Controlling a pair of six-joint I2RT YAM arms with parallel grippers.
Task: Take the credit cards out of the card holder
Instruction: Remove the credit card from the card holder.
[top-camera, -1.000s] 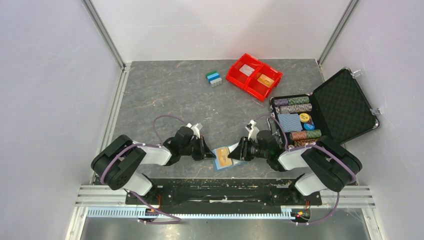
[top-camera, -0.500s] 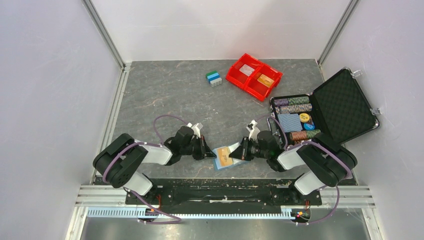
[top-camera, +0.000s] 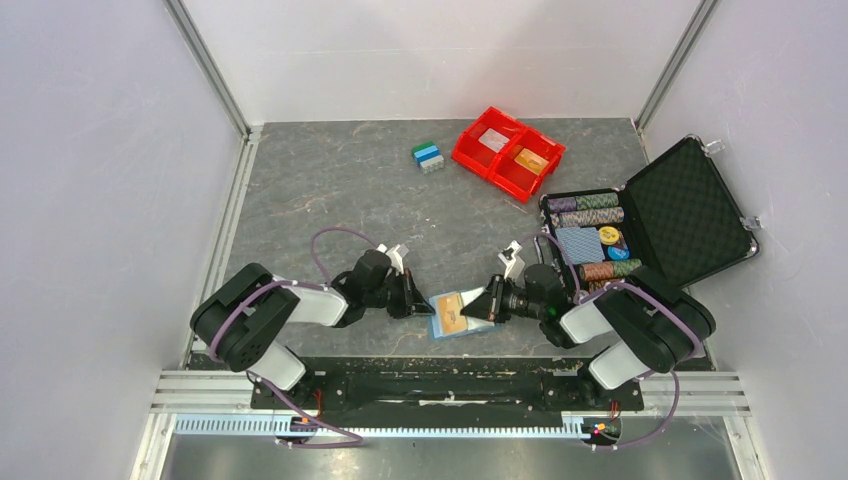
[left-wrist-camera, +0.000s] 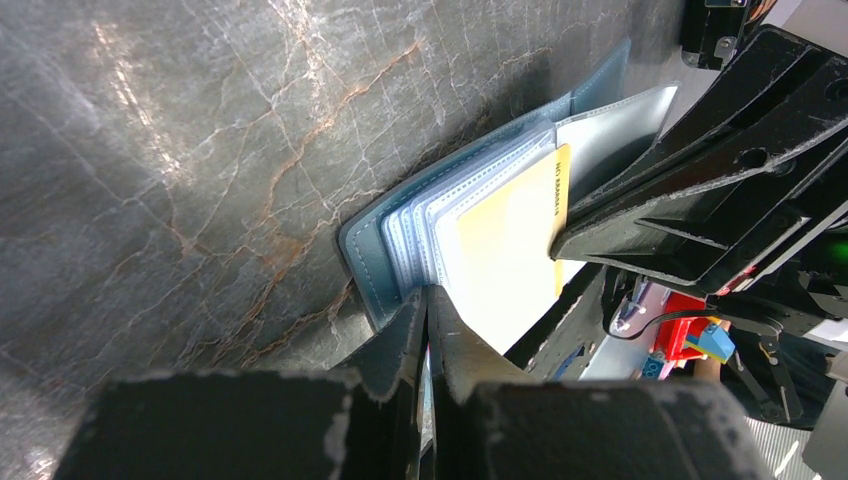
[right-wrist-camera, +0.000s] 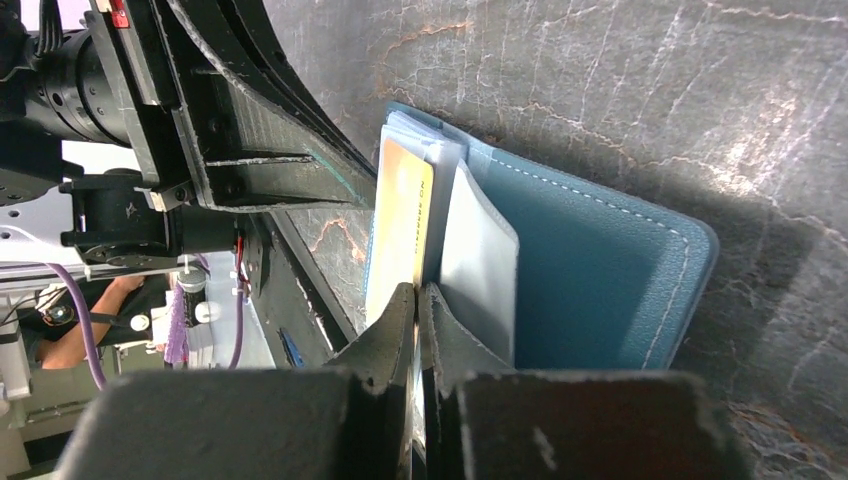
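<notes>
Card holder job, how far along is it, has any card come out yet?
Done: the card holder lies open on the table. In hand: the left gripper is shut on its edge, pinning it, and the right gripper is shut on the yellow-orange card, which sits among the clear sleeves, not pulled free. Left: drawing that card out, then any others; the sleeves hide whether more remain.
</notes>
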